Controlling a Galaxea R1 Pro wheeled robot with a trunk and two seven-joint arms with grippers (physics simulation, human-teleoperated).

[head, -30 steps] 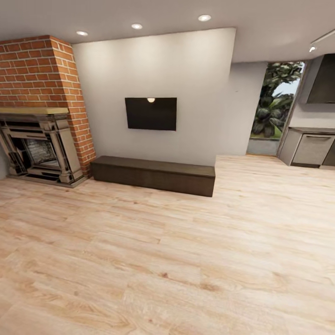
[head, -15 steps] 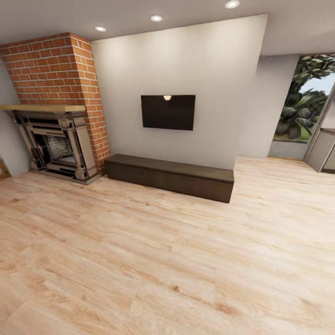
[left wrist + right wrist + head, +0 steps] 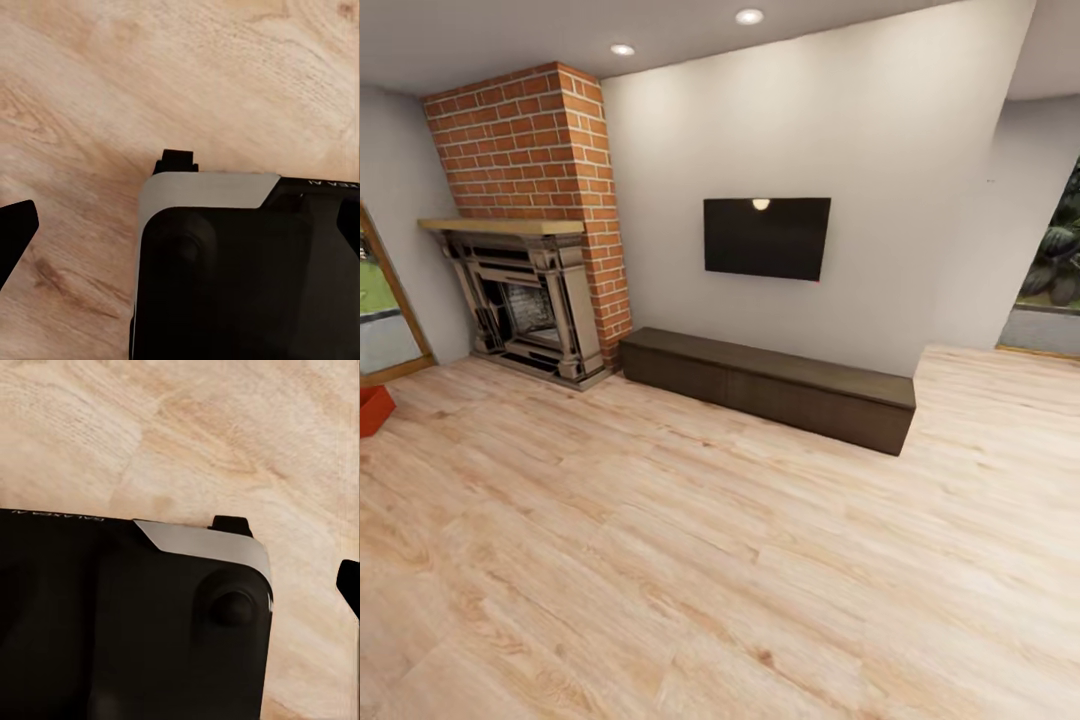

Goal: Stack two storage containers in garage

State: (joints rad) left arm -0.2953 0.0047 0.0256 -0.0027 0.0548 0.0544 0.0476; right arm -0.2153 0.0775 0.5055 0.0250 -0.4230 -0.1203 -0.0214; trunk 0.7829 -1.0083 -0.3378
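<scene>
Head view, living room: light wood plank floor; brick fireplace at 10 o'clock; wall TV at 12 o'clock; dark low bench below the TV, along the pale wall; glass door at 9 o'clock; a second glazed opening with greenery at 3 o'clock.

Storage container: one orange-red corner on the plank floor at 9 o'clock, just in front of the glass door, cut by the frame edge. Open floor lies between it and the camera.

Left wrist view: black-and-grey robot base over planks; two dark finger tips of the left gripper, one at each side edge of the frame. The fingers are spread wide.

Right wrist view: the same base over planks; one dark finger tip of the right gripper at the frame edge. Spread cannot be told. No tip touches anything.
</scene>
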